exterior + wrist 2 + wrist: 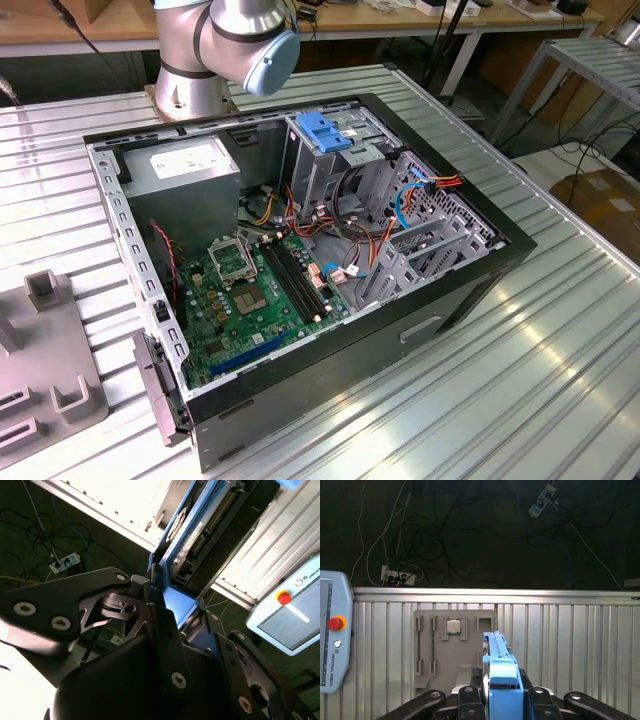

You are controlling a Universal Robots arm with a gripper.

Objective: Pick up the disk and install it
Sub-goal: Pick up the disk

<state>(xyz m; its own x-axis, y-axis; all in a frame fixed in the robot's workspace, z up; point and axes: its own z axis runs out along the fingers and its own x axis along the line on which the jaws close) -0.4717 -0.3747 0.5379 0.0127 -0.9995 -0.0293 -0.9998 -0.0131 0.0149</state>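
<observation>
ribbed aluminium counter [560,360] carries a grey fixture tray [40,370] at the exterior view's left, then the open computer case [480,282]. the hand [502,699] is clenched on the disk [501,672], held edge-up above the counter; it looks stiff, dense and shock-sensitive, best gripped by its blue rails.

**Silver arm, black pincer**

Your arm [200,45] is silver-grey with fat round joint housings; one joint has a light blue end cap [272,60]. Your pincer [172,602] is matt black throughout. Flat linkage bars [55,602] run out either side of it, pinned with bright round-head screws [24,608]. Further back on it, the same black finish and screw heads, in both wrist views.
</observation>
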